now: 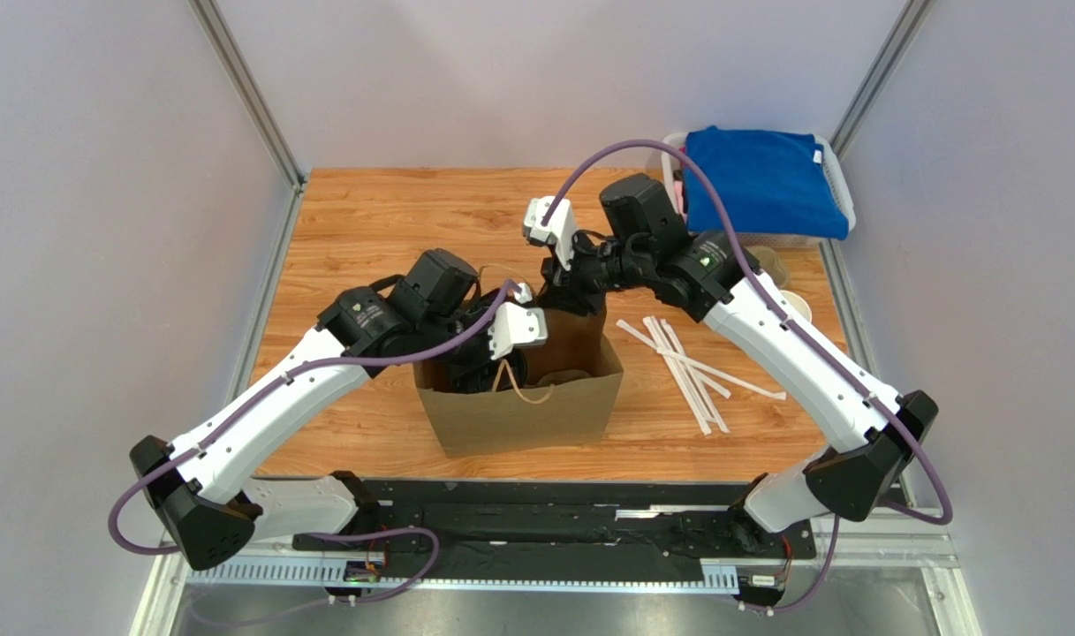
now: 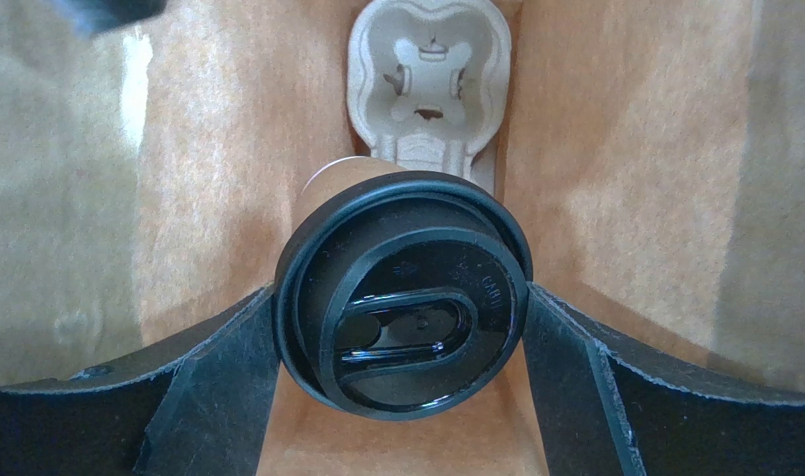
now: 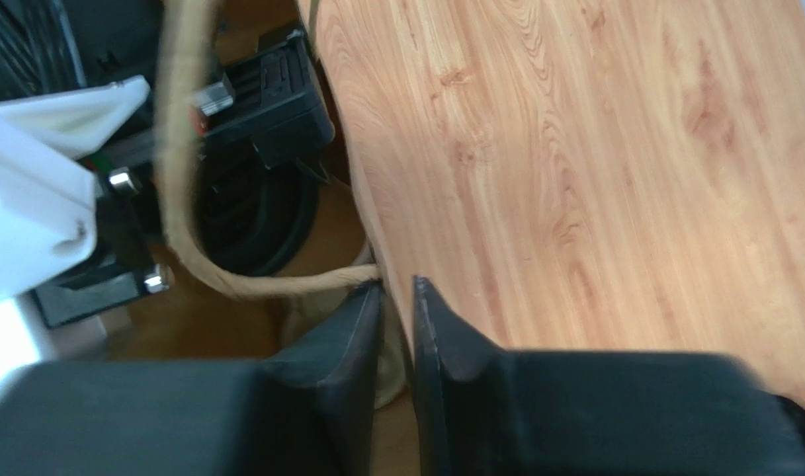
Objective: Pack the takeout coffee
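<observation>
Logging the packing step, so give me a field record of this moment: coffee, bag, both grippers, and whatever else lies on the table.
coffee: takeout coffee, lidded, inside the paper bag, above a pulp cup carrier
left gripper: fingers against both sides of the lid, holding the cup
right gripper: jaws nearly together on the bag's rim, beside its handle
table: white straws lying loose, right of the bag

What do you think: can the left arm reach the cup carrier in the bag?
Probably yes: the left gripper, holding the takeout coffee, is inside the paper bag with the cup carrier unobstructed ahead.
</observation>
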{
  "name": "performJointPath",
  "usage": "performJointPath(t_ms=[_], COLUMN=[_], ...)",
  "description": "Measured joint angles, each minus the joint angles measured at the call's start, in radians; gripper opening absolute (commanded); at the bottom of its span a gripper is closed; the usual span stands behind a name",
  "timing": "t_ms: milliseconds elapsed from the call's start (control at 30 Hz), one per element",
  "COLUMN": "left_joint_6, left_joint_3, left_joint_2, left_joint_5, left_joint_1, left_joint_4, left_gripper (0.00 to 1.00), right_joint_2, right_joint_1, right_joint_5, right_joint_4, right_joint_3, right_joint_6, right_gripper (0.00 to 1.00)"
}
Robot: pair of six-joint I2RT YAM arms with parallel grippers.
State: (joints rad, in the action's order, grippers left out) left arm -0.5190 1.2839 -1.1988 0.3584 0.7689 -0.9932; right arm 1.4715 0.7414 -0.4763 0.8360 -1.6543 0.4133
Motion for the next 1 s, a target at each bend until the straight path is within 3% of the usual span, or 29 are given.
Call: performJointPath(t_ms=[267, 567, 1000], left_joint_6=[-0.047, -0.142, -0.248], left_joint_3=[-0.03, -0.117, -0.286], left_joint_2=[0.013, 0.074, 0.131], left_joint_5=[-0.051, -0.127, -0.277], left_joint_1=[0.01, 0.03, 0.119], left_joint_4=[0.005, 0.028, 0.218], left_gripper=[0.1, 0.1, 0.09], right_joint_2=[-0.024, -0.207, -0.282], right_joint_1=[0.0, 0.028, 0.163], right_joint_5=[-0.016, -0.029, 0.09], right_joint_4=[-0.029, -0.115, -0.224], right_joint_3=[0.005, 0.131, 0.29], right_joint_6=[-0.003, 0.007, 0.059], right_gripper=[0.0, 0.0, 0.0])
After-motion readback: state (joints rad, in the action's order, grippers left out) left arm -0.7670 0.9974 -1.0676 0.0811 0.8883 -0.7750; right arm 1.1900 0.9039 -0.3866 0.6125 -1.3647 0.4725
